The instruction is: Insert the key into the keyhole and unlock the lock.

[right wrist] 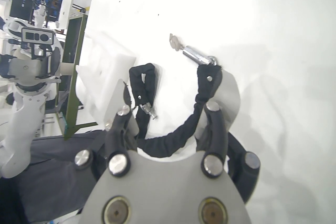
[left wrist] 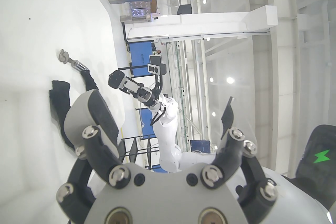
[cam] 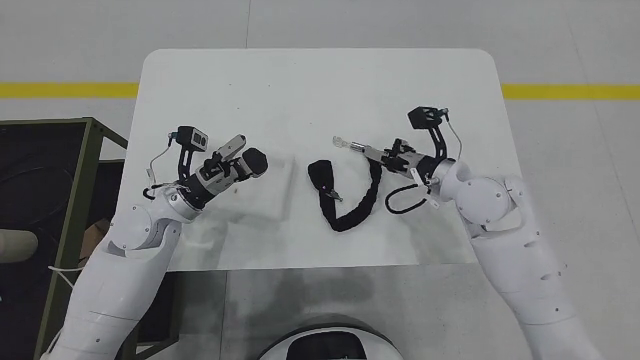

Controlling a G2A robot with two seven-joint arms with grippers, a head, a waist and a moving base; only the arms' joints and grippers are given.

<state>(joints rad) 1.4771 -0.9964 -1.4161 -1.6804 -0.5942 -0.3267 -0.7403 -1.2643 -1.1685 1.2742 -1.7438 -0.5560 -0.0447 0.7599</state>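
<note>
A black sleeved chain lock (cam: 352, 210) lies in a U shape at the middle of the white table (cam: 300, 90). Its silver cylinder (right wrist: 195, 55) points away from my right gripper, and the key (right wrist: 173, 41) sticks out of the cylinder's end. The chain's other end, with a small metal pin (right wrist: 149, 110), lies apart from the cylinder. My right gripper (right wrist: 178, 93) is open, just behind the cylinder end, and the black sleeve (right wrist: 207, 83) runs between its fingers. To the left of the chain, my left gripper (left wrist: 160, 112) is open and holds nothing; the key (left wrist: 63, 56) is beyond it.
A dark green metal frame (cam: 70, 190) stands off the table's left edge. The far half of the table is bare white surface. A yellow line (cam: 60, 89) runs across the floor behind the table.
</note>
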